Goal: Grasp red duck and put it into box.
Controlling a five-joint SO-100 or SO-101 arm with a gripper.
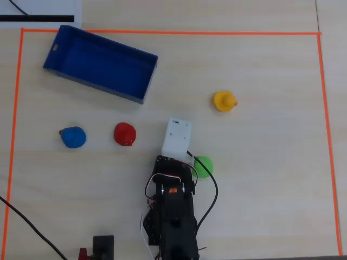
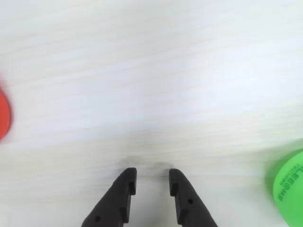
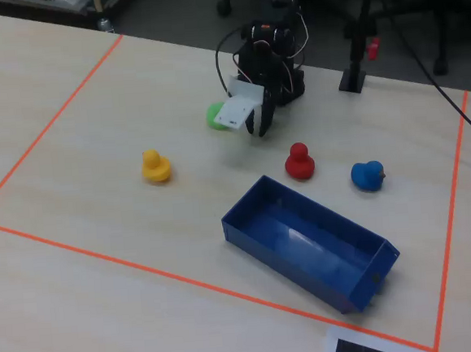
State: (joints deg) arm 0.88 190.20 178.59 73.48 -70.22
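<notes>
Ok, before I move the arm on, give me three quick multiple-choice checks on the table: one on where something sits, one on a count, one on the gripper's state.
1. In the overhead view, what lies nearest the red duck on its left?
A. the yellow duck
B. the blue duck
C. the green round object

2. How many ducks are on the table?
A. three
B. four
C. five

3. What is the gripper doing?
A. clamped on the red duck
B. holding the green round object
C. empty, fingers slightly apart over bare table

Answers:
1. B: the blue duck sits left of the red one, while the yellow duck and green round object lie to its right.
2. A: red, blue and yellow, all outside the blue box.
3. C: the wrist view shows only tabletop between the fingertips.
</notes>
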